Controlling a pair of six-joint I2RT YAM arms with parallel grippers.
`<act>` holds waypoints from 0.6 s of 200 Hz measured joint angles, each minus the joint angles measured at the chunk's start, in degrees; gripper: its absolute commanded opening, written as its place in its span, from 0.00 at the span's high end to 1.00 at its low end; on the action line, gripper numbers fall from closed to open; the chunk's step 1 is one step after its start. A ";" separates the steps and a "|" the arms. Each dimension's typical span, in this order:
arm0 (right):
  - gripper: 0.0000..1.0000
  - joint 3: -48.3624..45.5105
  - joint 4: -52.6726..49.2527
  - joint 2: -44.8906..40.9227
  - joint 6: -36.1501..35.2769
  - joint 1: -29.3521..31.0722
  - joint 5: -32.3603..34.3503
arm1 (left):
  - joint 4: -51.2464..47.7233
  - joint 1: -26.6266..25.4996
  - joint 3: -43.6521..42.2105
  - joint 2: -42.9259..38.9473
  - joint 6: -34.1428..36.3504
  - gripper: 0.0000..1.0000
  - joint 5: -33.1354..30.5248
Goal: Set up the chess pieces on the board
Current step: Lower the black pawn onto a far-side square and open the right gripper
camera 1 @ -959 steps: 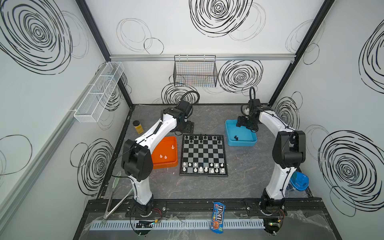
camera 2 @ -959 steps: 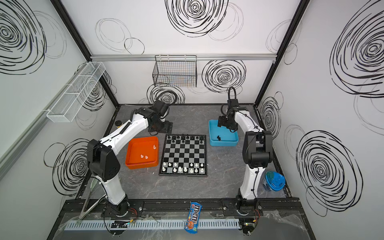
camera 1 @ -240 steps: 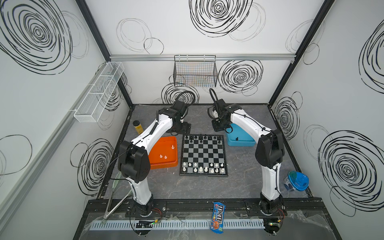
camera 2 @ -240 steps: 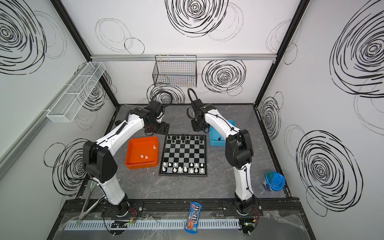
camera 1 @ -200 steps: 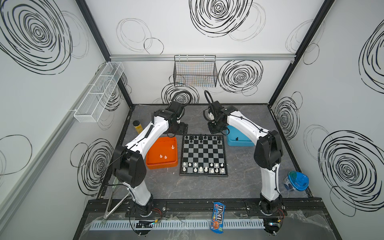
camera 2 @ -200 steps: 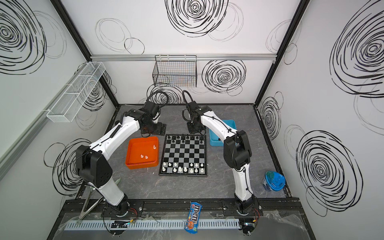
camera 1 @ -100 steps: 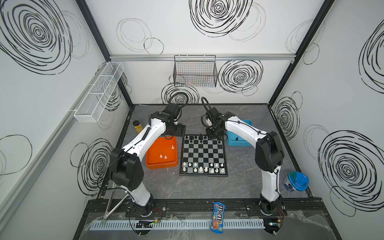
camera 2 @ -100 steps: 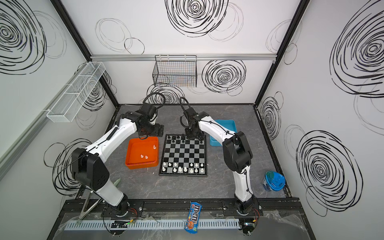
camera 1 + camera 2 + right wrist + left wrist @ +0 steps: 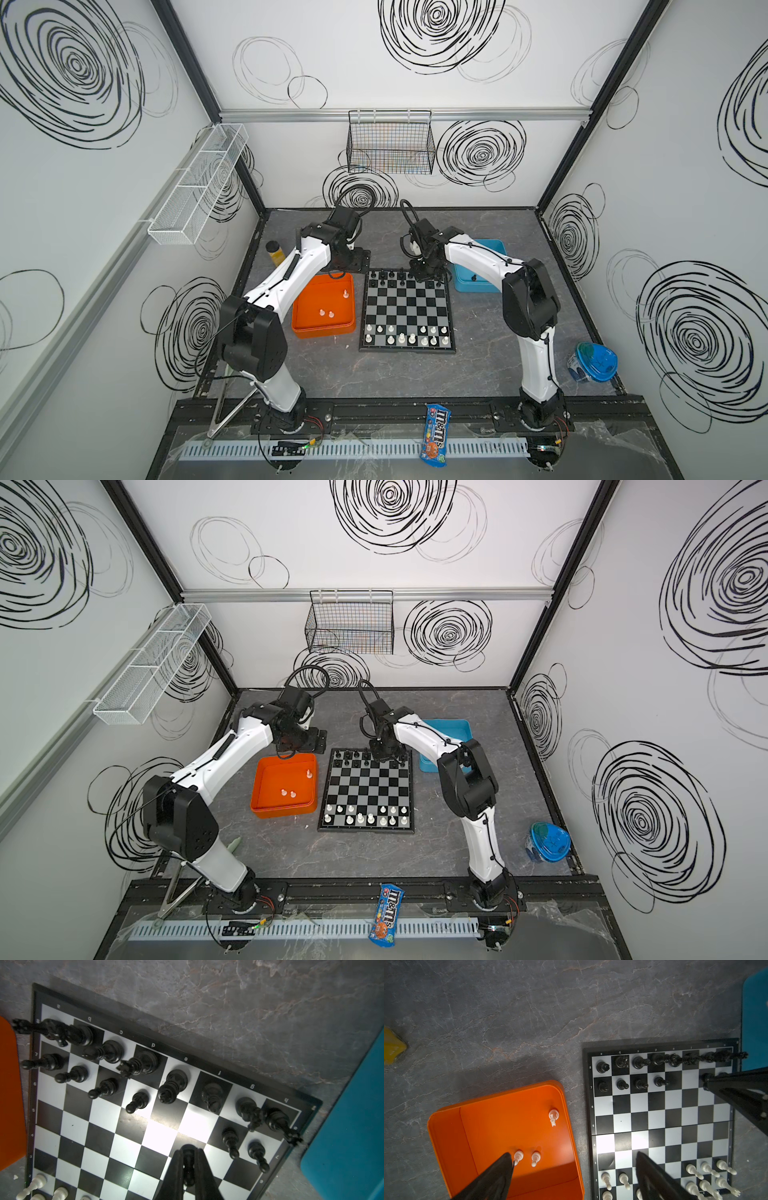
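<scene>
A black pawn (image 9: 188, 1176) is pinched between the closed-down jaws of the right gripper (image 9: 188, 1148) over the board's (image 9: 405, 308) 12 o'clock edge, its long axis lined up with the fingers. Two squares in the black pawn row are seen bare nearby, and the middle ranks lie open. The left gripper (image 9: 573, 1154), spread wide and holding nothing, is poised above the orange tray (image 9: 316, 330) at 9 o'clock, where three white pieces (image 9: 331, 314) lie.

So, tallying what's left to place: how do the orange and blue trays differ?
The orange tray lies left of the board, the blue tray by its far right corner. The orange tray holds three white pieces; the blue tray shows one black piece, the right arm hiding part of it. Both are open and shallow.
</scene>
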 measured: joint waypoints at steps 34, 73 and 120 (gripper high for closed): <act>0.87 0.00 -0.02 1.33 -0.02 -0.02 0.07 | 0.02 0.04 -0.07 0.00 0.07 0.05 0.09; 0.87 0.00 -0.02 2.43 -0.04 -0.15 0.28 | 0.02 0.09 -0.07 0.02 0.13 0.05 0.22; 0.86 0.00 0.02 2.45 -0.07 -0.39 0.94 | 0.02 0.20 -0.09 0.02 0.15 0.05 0.24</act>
